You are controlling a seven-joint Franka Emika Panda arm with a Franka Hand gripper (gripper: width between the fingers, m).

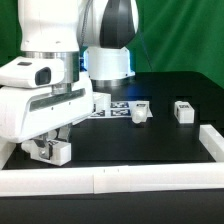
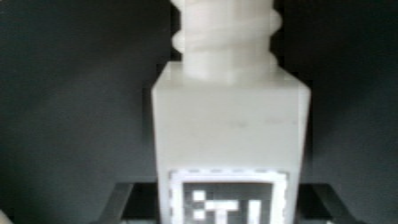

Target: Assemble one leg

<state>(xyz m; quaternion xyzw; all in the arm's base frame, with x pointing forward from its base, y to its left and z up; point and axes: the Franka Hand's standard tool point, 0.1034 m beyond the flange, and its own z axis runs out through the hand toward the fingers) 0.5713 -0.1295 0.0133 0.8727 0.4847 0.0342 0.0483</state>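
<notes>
Near, on the exterior view's left, the two-finger gripper [image 1: 51,150] clamps the chunky white plastic leg [image 2: 228,110] by its tagged end, leaving its threaded tip free, likely for screwing in.

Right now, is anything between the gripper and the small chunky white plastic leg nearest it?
Nothing visible does. The gripper appears closed on the small chunky white plastic leg, with no other part between them.

Clear counter [image 1: 150,145] across the middle; spare leg [image 1: 140,111] and another leg [image 1: 183,110] stand farther back, border wall [image 1: 120,181] close before the end effector [image 1: 50,149].
</notes>
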